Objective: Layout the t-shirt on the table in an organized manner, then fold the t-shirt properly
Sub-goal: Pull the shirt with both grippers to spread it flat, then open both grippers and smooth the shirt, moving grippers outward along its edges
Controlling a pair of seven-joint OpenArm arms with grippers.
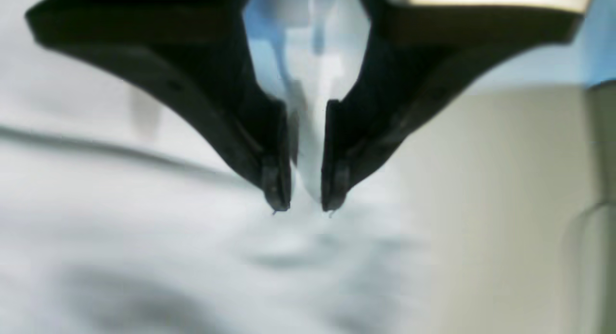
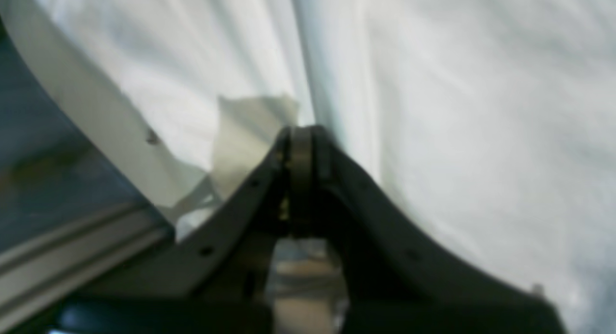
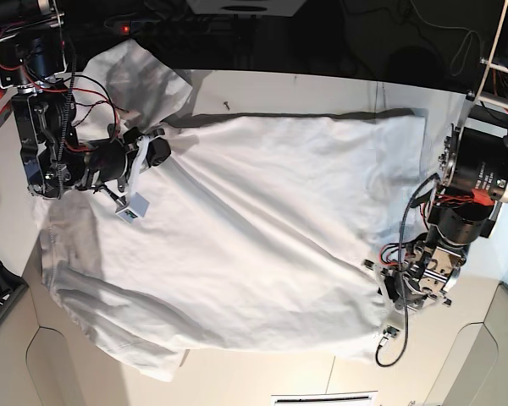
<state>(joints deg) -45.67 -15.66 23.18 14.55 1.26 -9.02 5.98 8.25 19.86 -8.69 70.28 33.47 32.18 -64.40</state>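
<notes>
The white t-shirt [image 3: 254, 220] lies spread and wrinkled over most of the white table [image 3: 322, 89], one sleeve bunched at the far left corner. At the shirt's left edge my right gripper [image 3: 161, 150] is shut; in its wrist view the fingertips [image 2: 301, 129] meet on a fold of the t-shirt [image 2: 457, 108] that runs straight up from them. My left gripper [image 3: 404, 296] is at the shirt's right lower edge. Its wrist view shows the gripper [image 1: 305, 206] partly open and empty, pointing down at the fabric.
A small dark screw [image 3: 227, 104] lies on the table behind the shirt. A small blue-grey plate [image 3: 131, 207] hangs from the arm on the left, over the cloth. Loose cables [image 3: 389, 342] trail from the arm on the right. The table's front edge [image 3: 262, 376] has rounded cut-outs.
</notes>
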